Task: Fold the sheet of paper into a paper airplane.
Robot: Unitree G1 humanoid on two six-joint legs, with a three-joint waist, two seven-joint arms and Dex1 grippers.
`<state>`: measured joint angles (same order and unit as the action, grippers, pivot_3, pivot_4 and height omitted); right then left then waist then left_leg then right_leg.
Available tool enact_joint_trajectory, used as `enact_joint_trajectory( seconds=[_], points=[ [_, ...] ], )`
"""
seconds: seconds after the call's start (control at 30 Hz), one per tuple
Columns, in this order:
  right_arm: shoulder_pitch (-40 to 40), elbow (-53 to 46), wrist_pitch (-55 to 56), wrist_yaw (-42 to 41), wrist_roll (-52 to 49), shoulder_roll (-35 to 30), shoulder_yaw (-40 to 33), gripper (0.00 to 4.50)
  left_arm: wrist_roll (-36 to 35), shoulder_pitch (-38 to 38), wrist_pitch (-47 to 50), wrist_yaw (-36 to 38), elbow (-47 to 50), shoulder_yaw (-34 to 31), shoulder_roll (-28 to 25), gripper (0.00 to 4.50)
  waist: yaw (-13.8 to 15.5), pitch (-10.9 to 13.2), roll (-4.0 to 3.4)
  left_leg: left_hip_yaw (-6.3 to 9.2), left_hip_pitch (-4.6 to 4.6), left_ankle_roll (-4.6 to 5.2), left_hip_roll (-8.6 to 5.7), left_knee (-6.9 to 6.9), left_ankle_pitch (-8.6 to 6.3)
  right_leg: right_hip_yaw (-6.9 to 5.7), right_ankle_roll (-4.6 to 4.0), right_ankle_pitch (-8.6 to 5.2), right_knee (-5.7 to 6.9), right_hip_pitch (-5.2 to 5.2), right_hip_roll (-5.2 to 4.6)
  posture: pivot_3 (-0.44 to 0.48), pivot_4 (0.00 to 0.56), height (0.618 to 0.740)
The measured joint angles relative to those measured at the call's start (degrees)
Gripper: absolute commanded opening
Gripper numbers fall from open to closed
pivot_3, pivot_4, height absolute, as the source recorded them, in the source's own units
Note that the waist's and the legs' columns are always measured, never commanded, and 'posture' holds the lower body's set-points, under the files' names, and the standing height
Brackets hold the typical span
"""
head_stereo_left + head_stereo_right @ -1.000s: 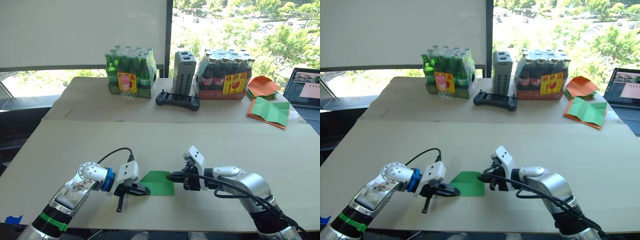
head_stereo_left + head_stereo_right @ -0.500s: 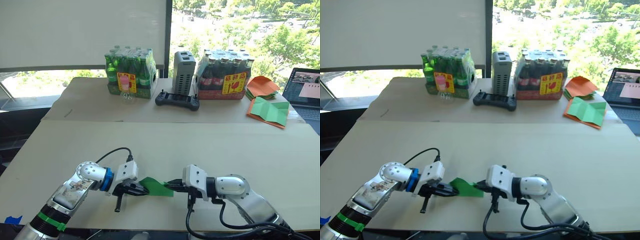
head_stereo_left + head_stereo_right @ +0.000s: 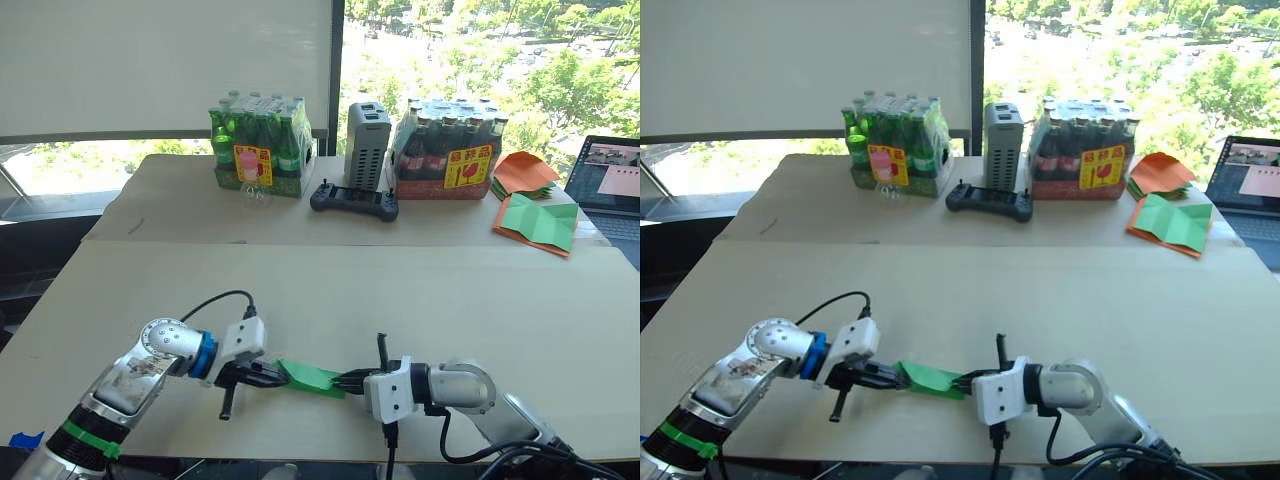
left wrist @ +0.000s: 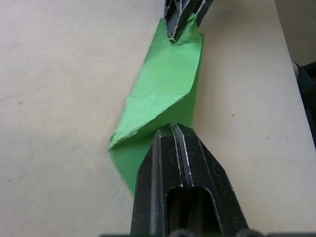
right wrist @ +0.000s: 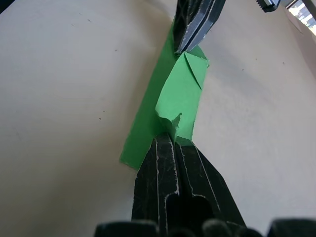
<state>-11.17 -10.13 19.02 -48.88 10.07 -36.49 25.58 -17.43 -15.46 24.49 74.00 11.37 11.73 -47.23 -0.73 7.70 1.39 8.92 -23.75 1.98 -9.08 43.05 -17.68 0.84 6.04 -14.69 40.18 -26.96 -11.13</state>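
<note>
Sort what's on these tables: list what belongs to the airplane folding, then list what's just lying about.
In the job:
sheet of paper
left gripper, shut on one end
right gripper, shut on the other end

Lying about:
green bottle pack
dark bottle pack
controller
grey box
orange sheets
laptop

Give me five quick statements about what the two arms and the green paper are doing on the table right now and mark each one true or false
1. Both end effectors pinch the green paper from opposite ends. True: the left end effector and the right end effector are each shut on it.
2. The paper lies flat and unfolded. False: it is folded over into a narrow layered strip.
3. A black game controller sits on the far table between two packs of bottles. True.
4. The laptop is on the robot's left. False: it is at the far right.
5. The paper is bright orange. False: it is green; the orange sheets lie by the laptop.
</note>
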Motion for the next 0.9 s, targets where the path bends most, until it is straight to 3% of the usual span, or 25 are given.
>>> enact_joint_trajectory(
  seconds=[0.27, 0.53, 0.63, 0.8, 0.9],
  points=[
    [-1.0, 1.0, 0.5, 0.0, 0.9, 1.2, 0.3, 0.01, -6.1, -3.9, 5.9, -1.2, 1.8, -5.1, 0.4, 0.00, 0.0, 0.0, 0.00, 0.01, 0.00, -0.03, 0.00, 0.00, 0.02, 0.00, 0.00, 0.00, 0.03, 0.01, 0.02, 0.000, 0.150, 0.675],
    [-1.0, 0.5, -1.0, -0.6, 0.8, 1.3, 0.4, 0.01, -4.9, -2.3, 6.0, -3.4, 3.0, -0.2, 3.5, 0.00, 0.0, 0.0, 0.00, 0.00, 0.00, -0.04, 0.00, 0.01, 0.03, 0.03, 0.00, 0.00, 0.03, 0.01, 0.02, 0.000, 0.150, 0.675],
    [-1.0, 0.1, -2.8, -1.0, -0.4, 1.5, 0.1, 0.84, -4.1, -1.5, 5.4, -3.5, 2.6, 0.8, 3.5, 0.00, 0.0, 0.0, 0.00, 0.00, 0.00, -0.04, 0.01, 0.00, 0.02, 0.03, 0.00, 0.00, 0.03, 0.01, 0.03, 0.000, 0.150, 0.675],
    [-0.9, -2.0, -5.2, -1.7, -1.6, 1.5, -0.7, 2.59, -1.8, -1.4, 3.7, -3.7, 0.1, 1.6, 3.5, 0.00, 0.1, 0.0, 0.00, 0.00, 0.00, -0.04, 0.00, 0.00, 0.02, 0.03, 0.00, 0.00, 0.02, 0.01, 0.02, 0.000, 0.150, 0.675],
    [-0.7, -4.2, -8.1, -3.4, -2.5, 1.1, -0.8, 2.59, -0.5, -1.4, 2.7, -3.6, -0.8, 2.8, 3.4, 0.00, 0.1, 0.0, 0.00, 0.01, 0.00, -0.04, 0.00, 0.00, 0.02, 0.02, 0.00, 0.00, 0.02, 0.01, 0.02, 0.000, 0.150, 0.675]
  ],
)
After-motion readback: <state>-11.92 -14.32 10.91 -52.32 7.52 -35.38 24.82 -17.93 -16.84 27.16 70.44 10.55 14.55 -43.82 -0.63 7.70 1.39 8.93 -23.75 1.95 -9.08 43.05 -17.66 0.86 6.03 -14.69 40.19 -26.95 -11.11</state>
